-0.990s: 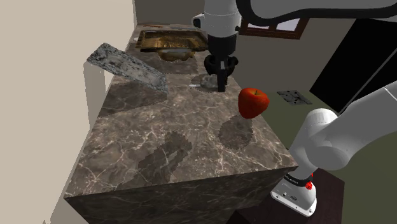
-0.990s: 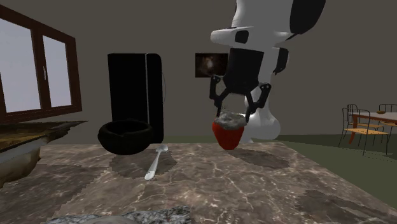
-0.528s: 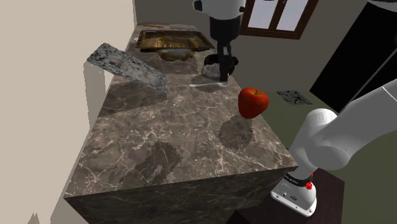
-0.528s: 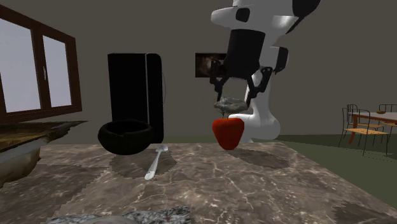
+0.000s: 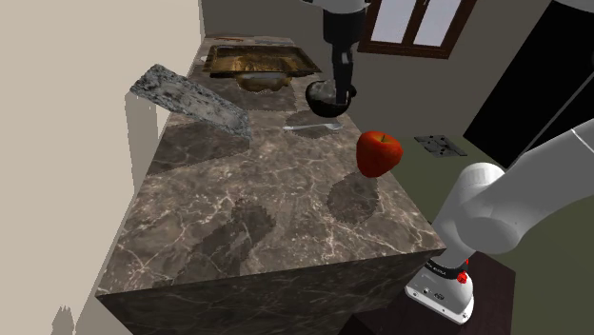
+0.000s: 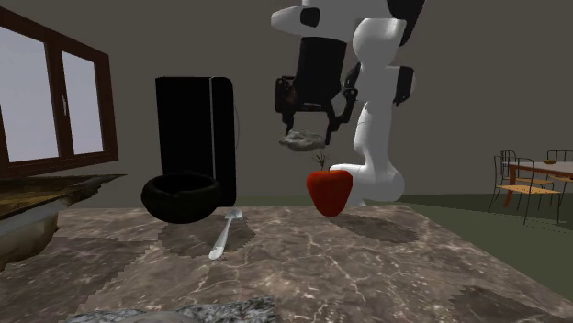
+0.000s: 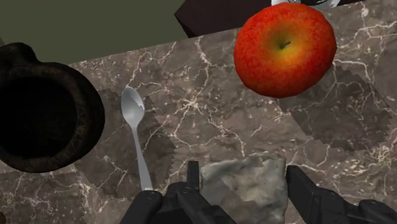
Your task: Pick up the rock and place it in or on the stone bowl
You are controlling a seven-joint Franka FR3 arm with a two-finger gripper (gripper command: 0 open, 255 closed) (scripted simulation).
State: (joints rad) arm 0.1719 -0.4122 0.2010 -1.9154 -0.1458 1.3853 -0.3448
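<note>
Wrist view: rock [image 7: 245, 188] outside dark bowl [image 7: 89, 111]

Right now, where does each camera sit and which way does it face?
Shoulder view: beside the stand, looking down the counter toward the sink; arm at lower right.
Second exterior view: low at the counter's edge, facing the arm; tool holds the rock.
Wrist view: on the hand, looking down past the fingers.
All share apple, bowl, spoon.
</note>
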